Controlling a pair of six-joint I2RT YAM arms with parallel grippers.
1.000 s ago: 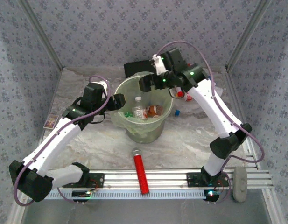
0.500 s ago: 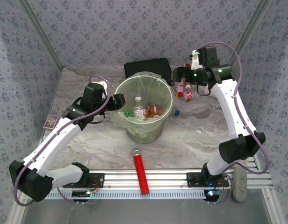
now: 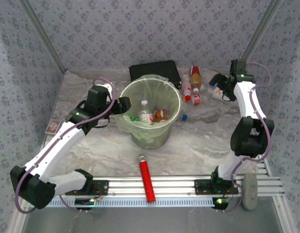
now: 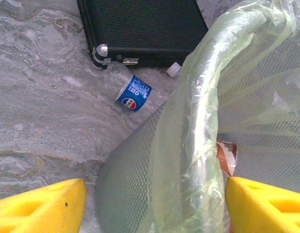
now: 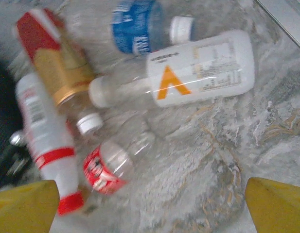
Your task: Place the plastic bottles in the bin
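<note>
The bin (image 3: 121, 98), lined with a pale green bag, stands mid-table and holds a clear bottle (image 3: 145, 114) and a brown bottle (image 3: 162, 115). My left gripper (image 3: 123, 105) is open astride the bin's left rim (image 4: 188, 145), one finger outside the mesh wall and one inside. A blue-labelled bottle (image 4: 132, 92) lies by the black case. My right gripper (image 3: 219, 88) hovers open and empty above a group of plastic bottles at the back right: a white-labelled bottle (image 5: 198, 68), a red-labelled clear bottle (image 5: 108, 167), a red-and-gold bottle (image 5: 57, 53) and a white bottle with red bands (image 5: 47, 136).
A black case (image 3: 154, 70) lies behind the bin. A red cylinder with a grey cap (image 3: 147, 177) lies in front of it, near the rail. A small card (image 3: 53, 126) sits at the left edge, and a loose blue cap (image 3: 185, 117) right of the bin.
My right arm has swung from above the bin out to the back right, over the lying bottles. The left arm has stayed at the rim.
</note>
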